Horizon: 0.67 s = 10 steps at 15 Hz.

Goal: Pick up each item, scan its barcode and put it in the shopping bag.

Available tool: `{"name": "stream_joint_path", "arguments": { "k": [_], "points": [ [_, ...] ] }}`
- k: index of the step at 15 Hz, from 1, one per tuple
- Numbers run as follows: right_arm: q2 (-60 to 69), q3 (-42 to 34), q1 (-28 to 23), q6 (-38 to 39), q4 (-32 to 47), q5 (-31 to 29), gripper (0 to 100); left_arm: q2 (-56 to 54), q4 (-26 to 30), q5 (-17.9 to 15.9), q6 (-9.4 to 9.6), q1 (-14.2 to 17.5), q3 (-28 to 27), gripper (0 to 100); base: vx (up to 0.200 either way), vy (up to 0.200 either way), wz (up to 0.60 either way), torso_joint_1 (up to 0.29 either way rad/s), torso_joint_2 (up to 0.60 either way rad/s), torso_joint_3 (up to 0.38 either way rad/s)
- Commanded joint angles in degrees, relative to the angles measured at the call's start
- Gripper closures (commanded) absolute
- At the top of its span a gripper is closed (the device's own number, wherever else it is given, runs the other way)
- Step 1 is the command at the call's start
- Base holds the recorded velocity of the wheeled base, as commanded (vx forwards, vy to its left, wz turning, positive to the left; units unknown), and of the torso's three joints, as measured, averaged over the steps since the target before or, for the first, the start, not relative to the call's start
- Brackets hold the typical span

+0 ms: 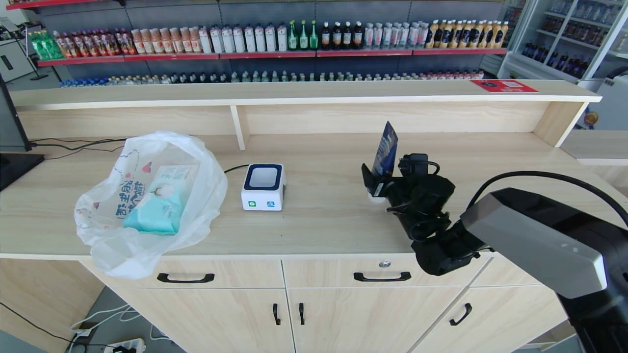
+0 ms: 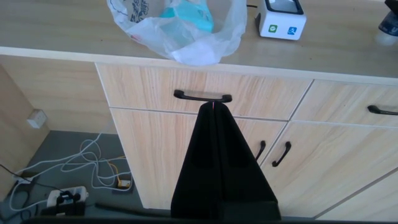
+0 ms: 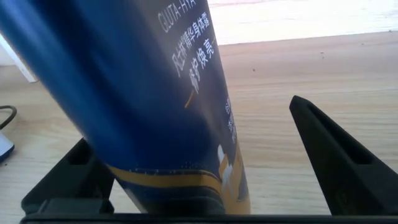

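Observation:
My right gripper (image 1: 377,185) is open around a blue tube (image 1: 385,149) that stands nearly upright on the counter (image 1: 319,225), to the right of the white barcode scanner (image 1: 263,187). In the right wrist view the blue tube (image 3: 155,93) lies between the black fingers (image 3: 329,155). The clear plastic shopping bag (image 1: 147,196) lies at the counter's left front, hanging over the edge, with a teal packet (image 1: 159,206) inside. My left gripper (image 2: 212,104) is shut with nothing in it, below the counter and in front of a drawer handle (image 2: 202,96).
A raised wooden shelf (image 1: 294,93) runs along the back of the counter, with a red card (image 1: 504,86) at its right end. A dark monitor (image 1: 10,142) and cables sit at the far left. Drawers and cupboard doors (image 1: 294,314) lie under the counter.

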State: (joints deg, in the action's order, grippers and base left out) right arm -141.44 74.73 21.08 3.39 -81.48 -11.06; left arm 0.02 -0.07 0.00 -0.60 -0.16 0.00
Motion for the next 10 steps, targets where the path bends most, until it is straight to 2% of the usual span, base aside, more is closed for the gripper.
{"name": "stream_joint_path", "arguments": {
  "k": [1,4,5,10],
  "points": [
    [-0.42,0.24,0.02,-0.05,-0.08,-0.02,0,-0.02,-0.01,0.0,-0.02,-0.02,0.0,100,0.0,0.0,0.0,0.0,0.0,0.0],
    [-0.42,0.33,0.02,0.04,-0.08,-0.28,0,-0.02,-0.01,0.0,-0.02,-0.02,0.0,100,0.0,0.0,0.0,0.0,0.0,0.0],
    [-0.24,0.24,0.02,0.04,-0.34,-0.46,100,-0.02,-0.01,0.0,-0.02,0.07,0.0,100,0.0,0.0,0.0,0.0,0.0,0.0],
    [1.16,0.15,0.19,-0.05,-0.7,-0.46,100,-0.02,-0.01,0.0,-0.02,0.07,0.0,100,0.0,0.0,0.0,0.0,0.0,0.0]
  ]
}}
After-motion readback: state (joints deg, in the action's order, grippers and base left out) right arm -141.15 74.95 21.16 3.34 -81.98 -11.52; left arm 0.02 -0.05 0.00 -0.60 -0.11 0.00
